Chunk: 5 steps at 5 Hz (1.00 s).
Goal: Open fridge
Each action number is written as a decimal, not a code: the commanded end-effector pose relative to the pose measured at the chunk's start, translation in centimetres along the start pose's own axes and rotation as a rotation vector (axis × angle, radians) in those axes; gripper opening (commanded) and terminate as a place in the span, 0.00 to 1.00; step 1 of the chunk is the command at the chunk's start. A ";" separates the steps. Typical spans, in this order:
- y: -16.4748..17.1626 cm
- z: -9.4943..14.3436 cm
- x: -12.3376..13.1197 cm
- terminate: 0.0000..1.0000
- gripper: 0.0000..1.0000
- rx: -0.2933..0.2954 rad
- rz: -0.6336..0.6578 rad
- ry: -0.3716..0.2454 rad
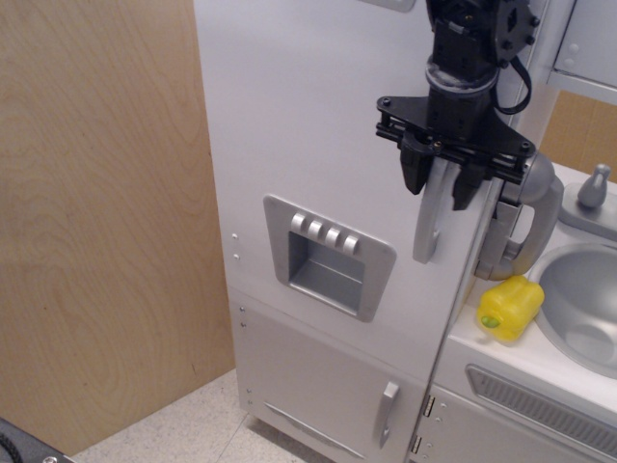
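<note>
The tall white fridge (pixel 308 116) fills the middle of the view, and its large door looks closed. The silver dispenser panel (pixel 328 256) with its buttons sits low on the door. The long vertical silver handle (pixel 428 227) runs down the door's right edge. My black gripper (pixel 442 178) comes down from above, and its two fingers (pixel 416 169) are closed against either side of the handle's upper part. The top of the handle is hidden behind the gripper.
Below the fridge is a shorter white door with a small silver handle (pixel 386 413). To the right is a white counter with a yellow toy (pixel 509 307), a silver sink (pixel 583 304), a grey curved object (pixel 530 227) just behind my gripper, and a vent grille (pixel 540 405). A wooden panel (pixel 96 222) stands at the left.
</note>
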<state>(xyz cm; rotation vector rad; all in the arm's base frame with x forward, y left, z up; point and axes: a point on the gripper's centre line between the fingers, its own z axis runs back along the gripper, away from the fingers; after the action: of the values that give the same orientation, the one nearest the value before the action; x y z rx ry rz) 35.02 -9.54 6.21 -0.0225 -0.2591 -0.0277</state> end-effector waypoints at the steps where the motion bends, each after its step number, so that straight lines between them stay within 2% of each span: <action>1: 0.3 1.8 1.0 0.00 0.00 0.023 0.024 -0.115; 2: 0.7 2.3 -0.3 0.00 0.00 0.034 0.015 -0.129; 4: 1.7 4.4 -4.3 0.00 0.00 0.024 -0.035 -0.119; 5: 2.2 5.4 -5.7 0.00 1.00 0.011 -0.037 -0.090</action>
<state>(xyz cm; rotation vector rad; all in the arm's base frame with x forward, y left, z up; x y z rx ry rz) 27.88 -6.93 7.56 0.0050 -0.2717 -0.0571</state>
